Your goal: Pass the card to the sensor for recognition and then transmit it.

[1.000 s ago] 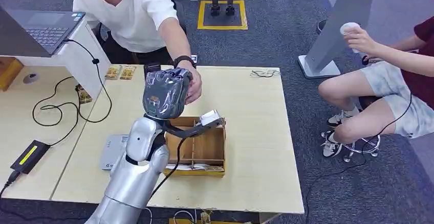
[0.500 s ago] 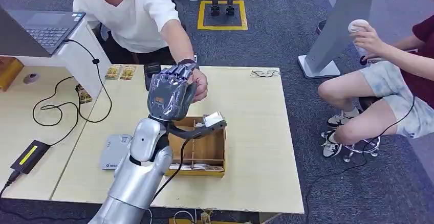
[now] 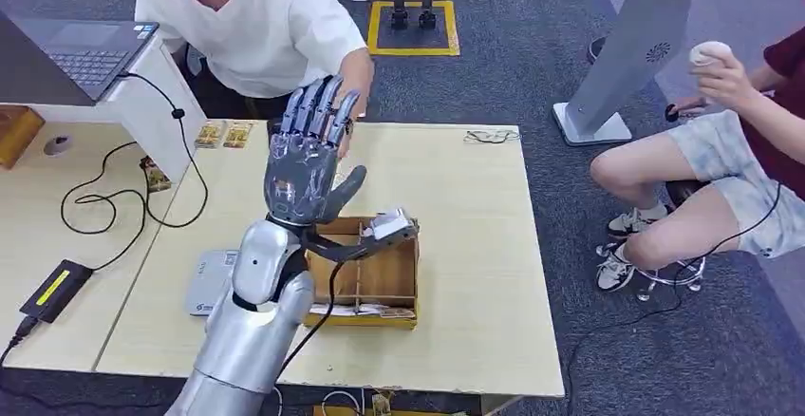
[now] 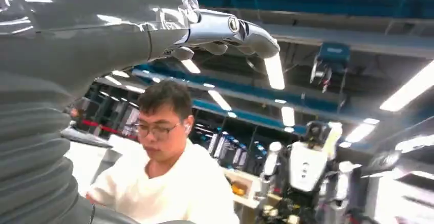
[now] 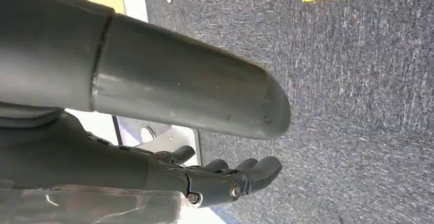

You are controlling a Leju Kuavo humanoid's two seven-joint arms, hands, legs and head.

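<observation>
A: One table, one wooden box on it. Left hand?
B: Raised above the box, fingers spread, holding nothing. Right hand: loose, empty, over carpet.
A: Card?
B: Cannot tell where. Pale flat pieces lie in the box's front compartment.

this is looking like a robotics lab or test hall. grey carpet is covering the floor, with a yellow-bordered marking square taped on it. a pale wooden table is carrying loose black cables, a power brick and an open laptop. through the left wrist view, long ceiling strip lights are glowing over blue beams, and a white humanoid robot is standing among benches behind a person in a white shirt.
</observation>
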